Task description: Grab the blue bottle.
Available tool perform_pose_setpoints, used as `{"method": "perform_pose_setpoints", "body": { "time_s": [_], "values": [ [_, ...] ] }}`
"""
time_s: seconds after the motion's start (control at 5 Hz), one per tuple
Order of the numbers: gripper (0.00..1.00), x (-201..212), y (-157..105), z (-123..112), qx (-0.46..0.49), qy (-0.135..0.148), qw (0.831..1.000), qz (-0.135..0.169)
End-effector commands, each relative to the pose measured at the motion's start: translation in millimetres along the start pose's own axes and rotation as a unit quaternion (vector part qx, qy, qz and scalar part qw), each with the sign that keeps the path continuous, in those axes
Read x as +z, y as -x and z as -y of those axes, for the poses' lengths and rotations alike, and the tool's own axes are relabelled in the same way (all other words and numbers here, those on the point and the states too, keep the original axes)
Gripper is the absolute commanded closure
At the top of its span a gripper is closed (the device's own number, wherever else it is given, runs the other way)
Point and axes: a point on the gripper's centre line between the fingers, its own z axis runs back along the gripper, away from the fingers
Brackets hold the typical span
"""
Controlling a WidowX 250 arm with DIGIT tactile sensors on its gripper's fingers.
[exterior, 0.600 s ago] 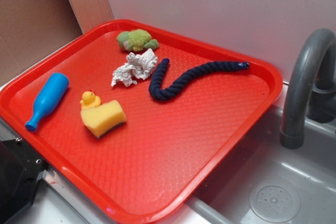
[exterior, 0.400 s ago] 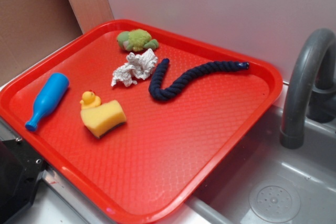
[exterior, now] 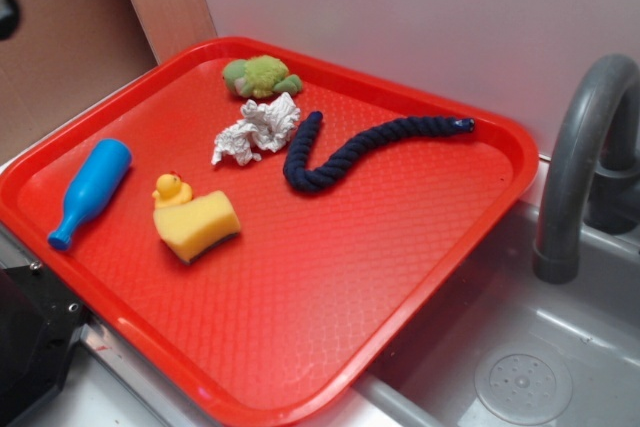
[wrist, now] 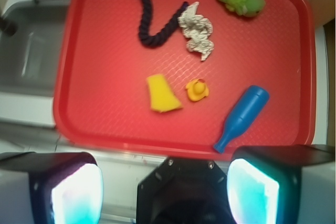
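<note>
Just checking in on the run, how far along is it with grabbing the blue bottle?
Nothing looks done yet. The blue bottle lies on its side near the edge of the red tray, untouched, beside the rubber duck and yellow sponge. In the wrist view the hand is open, high above the tray. The descent, the grasp and the lift are all left.

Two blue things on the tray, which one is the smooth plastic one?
The blue bottle, bright sky-blue, lying at the tray's edge beside the yellow duck. The other is the dark navy braided rope.
</note>
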Motion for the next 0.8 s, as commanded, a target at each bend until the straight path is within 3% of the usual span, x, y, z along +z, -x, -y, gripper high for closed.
{"method": "perform_pose_setpoints", "body": {
  "time_s": [0.0,0.2,0.6],
  "values": [
    [0.0,-35.8,-23.5,-58.9,0.102,-0.063,0.993,0.015],
    [0.0,-57.9,-11.0,-90.5,0.144,-0.104,0.984,0.009],
    [0.0,-96.5,3.7,-108.7,0.183,-0.115,0.976,0.002]
  ]
}}
